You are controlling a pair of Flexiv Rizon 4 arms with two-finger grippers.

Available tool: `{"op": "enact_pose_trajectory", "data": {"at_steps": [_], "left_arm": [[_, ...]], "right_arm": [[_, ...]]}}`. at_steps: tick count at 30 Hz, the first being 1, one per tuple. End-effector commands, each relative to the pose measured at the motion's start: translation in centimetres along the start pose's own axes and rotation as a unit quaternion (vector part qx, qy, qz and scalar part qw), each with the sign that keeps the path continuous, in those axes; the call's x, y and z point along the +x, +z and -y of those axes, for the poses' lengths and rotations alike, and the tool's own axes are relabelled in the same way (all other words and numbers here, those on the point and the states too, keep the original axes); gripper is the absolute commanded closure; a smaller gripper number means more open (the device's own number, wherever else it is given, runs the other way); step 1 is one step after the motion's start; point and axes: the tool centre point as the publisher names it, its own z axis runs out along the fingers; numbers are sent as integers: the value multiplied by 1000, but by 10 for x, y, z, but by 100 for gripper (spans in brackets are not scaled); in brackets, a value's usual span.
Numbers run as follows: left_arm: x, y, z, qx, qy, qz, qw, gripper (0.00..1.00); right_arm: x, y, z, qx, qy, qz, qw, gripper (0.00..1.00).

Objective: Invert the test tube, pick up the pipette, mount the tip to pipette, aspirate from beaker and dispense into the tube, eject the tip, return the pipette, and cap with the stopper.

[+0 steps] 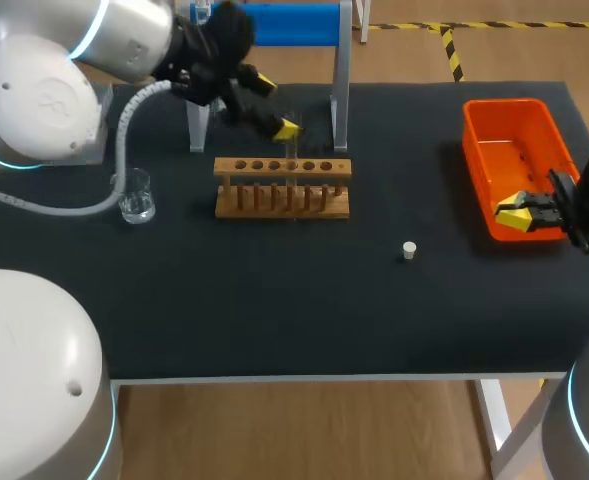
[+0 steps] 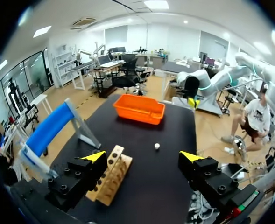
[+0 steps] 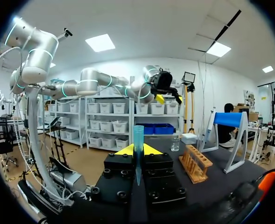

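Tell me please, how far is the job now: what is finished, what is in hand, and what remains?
Done, it seems: the test tube stands in the rack, by the open left gripper. In hand: the right gripper is shut on a blue tip over the orange bin. Left: the stopper lies on the table, so capping remains; whether liquid was transferred, I cannot tell.

The table [image 1: 274, 310] is black. The bin [image 1: 505, 104] on the right is orange. The rack [image 1: 282, 168] is brown wood. The stopper [image 1: 409, 250] is white. The pipette tip [image 3: 138, 140] is blue.
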Motion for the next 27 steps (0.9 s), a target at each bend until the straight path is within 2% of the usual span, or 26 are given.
{"op": "enact_pose_trajectory", "data": {"at_steps": [1, 7, 14, 21, 27], "left_arm": [[-13, -20, -14, -15, -17, 14, 1000, 0], [-37, -26, -33, -16, -65, 67, 995, 0], [-58, -23, -46, -23, -129, 150, 980, 0], [-81, -25, -52, -12, -180, 222, 958, 0], [-94, -22, -50, -7, -199, 249, 948, 0]], "right_arm": [[0, 0, 0, 1, 0, 0, 1000, 100], [0, 0, 0, 1, 0, 0, 1000, 100], [0, 0, 0, 1, 0, 0, 1000, 100], [0, 0, 0, 1, 0, 0, 1000, 100], [0, 0, 0, 1, 0, 0, 1000, 100]]}}
